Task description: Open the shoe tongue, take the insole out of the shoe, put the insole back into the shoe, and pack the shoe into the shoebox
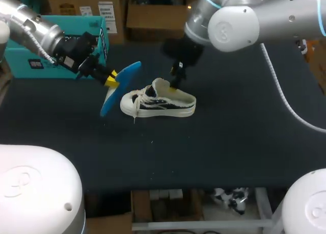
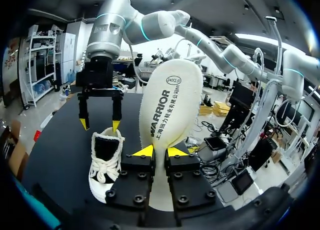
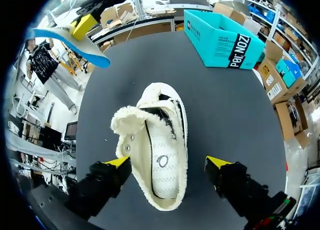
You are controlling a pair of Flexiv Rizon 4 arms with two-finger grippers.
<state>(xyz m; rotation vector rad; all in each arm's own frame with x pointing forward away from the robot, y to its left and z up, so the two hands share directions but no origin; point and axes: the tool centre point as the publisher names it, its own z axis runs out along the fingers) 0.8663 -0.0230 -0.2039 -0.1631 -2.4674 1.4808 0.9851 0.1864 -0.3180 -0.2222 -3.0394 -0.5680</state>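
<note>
A white low shoe (image 1: 158, 102) with dark stripes lies on the black table, toe to the left, its tongue pulled up. My left gripper (image 1: 111, 79) is shut on the insole (image 1: 118, 88), blue underneath and cream on top (image 2: 167, 107), holding it in the air just left of the shoe's toe. In the left wrist view the insole stands upright between the yellow fingertips (image 2: 144, 152). My right gripper (image 3: 169, 164) hangs open over the shoe's heel (image 3: 159, 155), one finger on each side, not touching. The teal shoebox (image 1: 66, 50) stands at the back left.
The shoebox (image 3: 222, 37) sits at the far table edge behind my left arm. Bare black table (image 1: 229, 137) stretches to the right and in front of the shoe.
</note>
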